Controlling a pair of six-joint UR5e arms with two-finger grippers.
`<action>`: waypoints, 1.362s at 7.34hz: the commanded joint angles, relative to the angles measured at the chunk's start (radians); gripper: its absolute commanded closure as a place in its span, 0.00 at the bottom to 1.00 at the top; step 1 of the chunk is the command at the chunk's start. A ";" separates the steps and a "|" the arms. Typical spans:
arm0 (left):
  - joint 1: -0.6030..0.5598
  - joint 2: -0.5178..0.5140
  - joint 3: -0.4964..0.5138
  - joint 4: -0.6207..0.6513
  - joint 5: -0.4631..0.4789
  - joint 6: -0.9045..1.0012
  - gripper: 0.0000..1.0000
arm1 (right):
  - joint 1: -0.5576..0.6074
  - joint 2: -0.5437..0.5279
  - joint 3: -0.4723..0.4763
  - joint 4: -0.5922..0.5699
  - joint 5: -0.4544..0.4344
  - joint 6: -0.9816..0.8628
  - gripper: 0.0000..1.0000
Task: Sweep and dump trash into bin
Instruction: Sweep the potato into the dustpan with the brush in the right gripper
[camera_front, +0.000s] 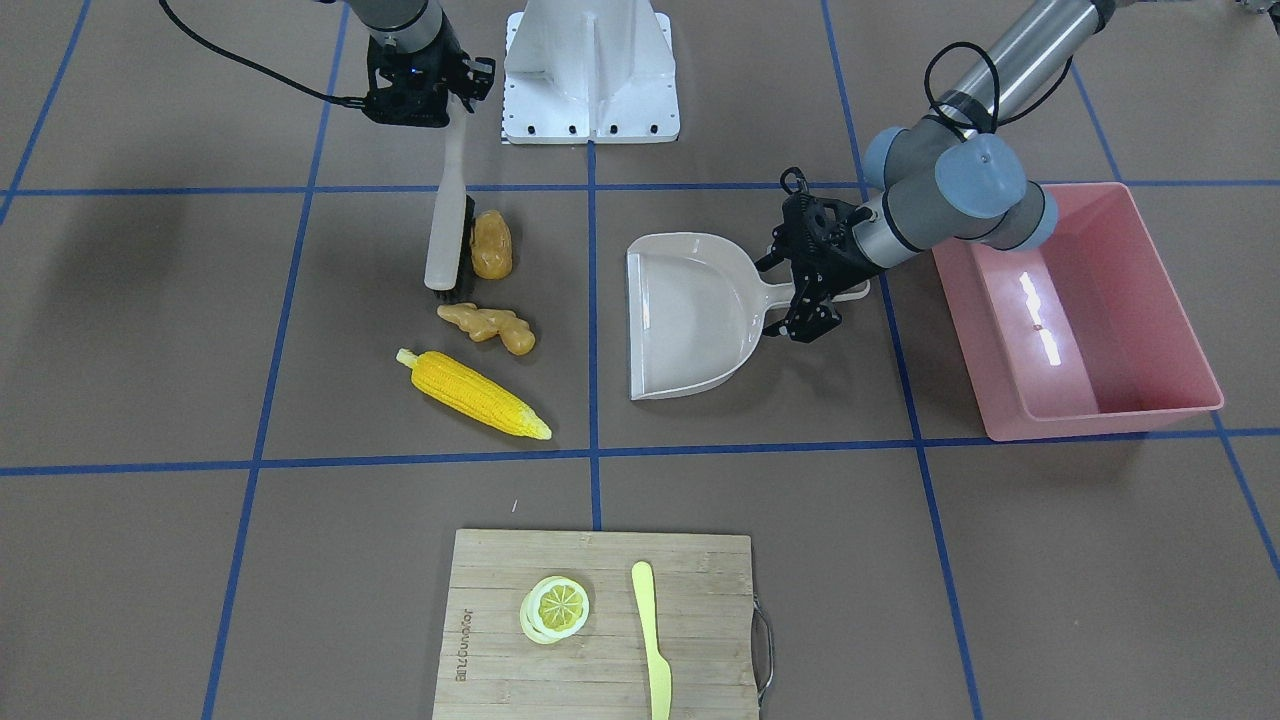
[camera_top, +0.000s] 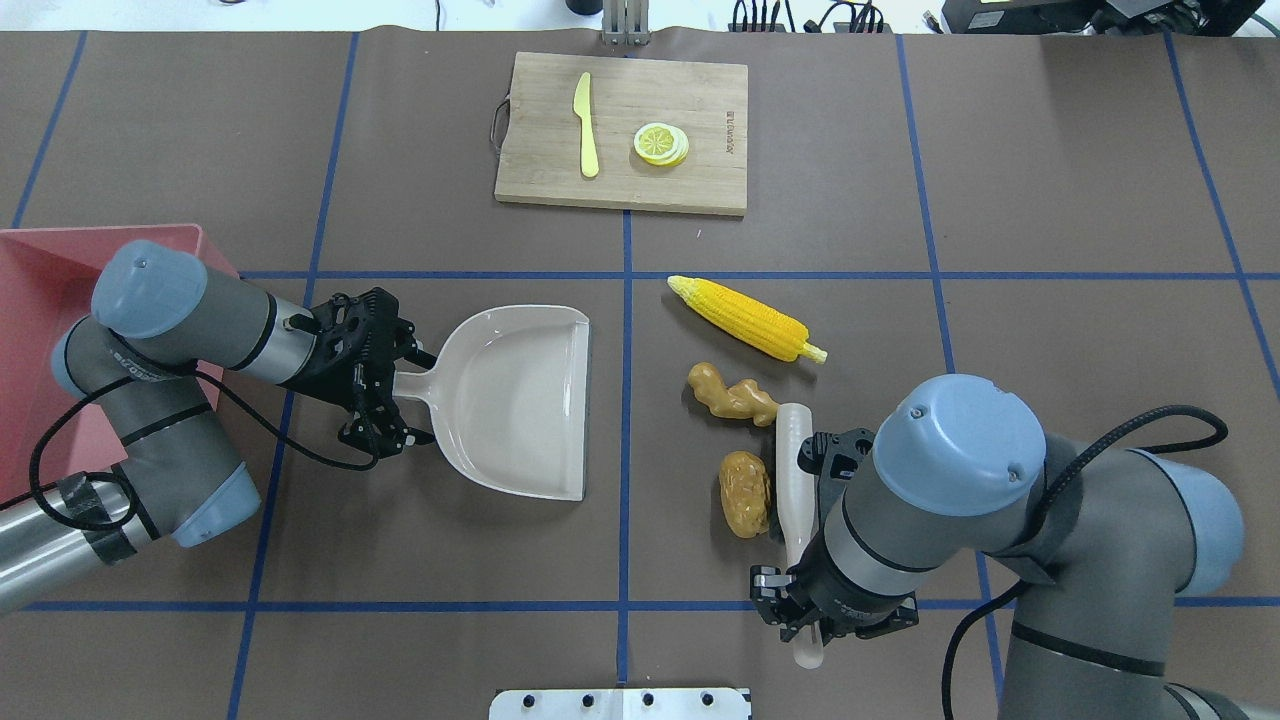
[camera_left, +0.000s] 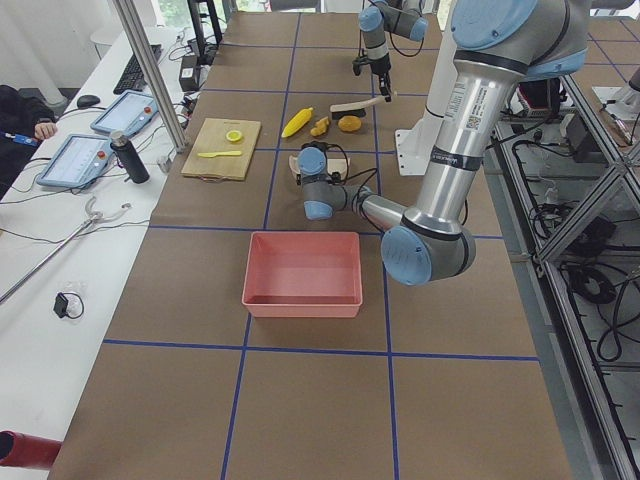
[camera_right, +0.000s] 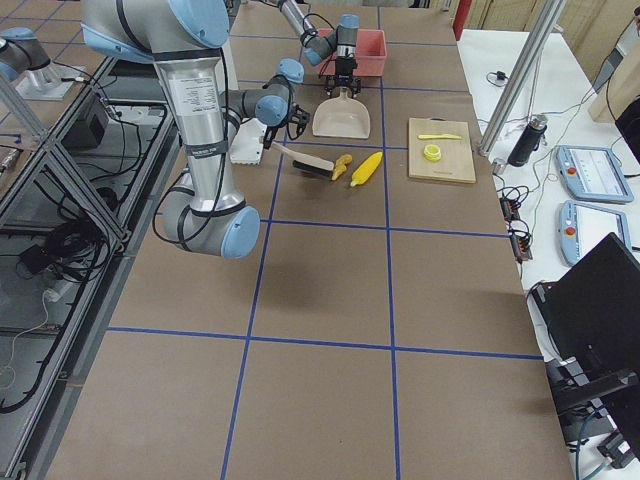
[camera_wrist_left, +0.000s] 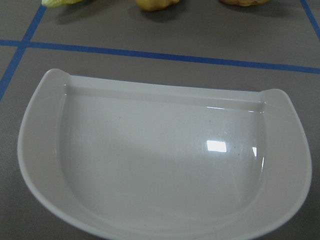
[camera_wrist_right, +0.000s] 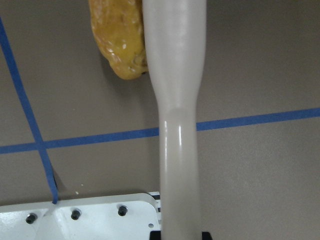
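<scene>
The corn cob, ginger root and brown-orange potato lump lie on the table right of centre. My right gripper is shut on the handle of a pale brush. The brush head rests beside the potato and close to the ginger. My left gripper is open around the handle of the beige dustpan, whose open mouth faces the trash. The pink bin stands behind my left arm at the far left. In the right wrist view the brush handle touches the potato.
A wooden cutting board with a lemon slice and a pale yellow knife lies at the table's far side. The white robot base plate is at the near edge. Blue tape lines cross the brown table.
</scene>
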 joint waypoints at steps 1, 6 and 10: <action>0.001 0.000 0.004 -0.001 0.000 0.000 0.02 | 0.055 0.080 -0.071 0.000 0.045 0.006 1.00; 0.001 -0.007 0.007 -0.001 -0.002 0.000 0.02 | 0.087 0.189 -0.174 0.011 0.054 0.072 1.00; 0.001 -0.008 0.007 -0.001 0.000 0.000 0.02 | 0.177 0.288 -0.268 0.004 0.191 0.095 1.00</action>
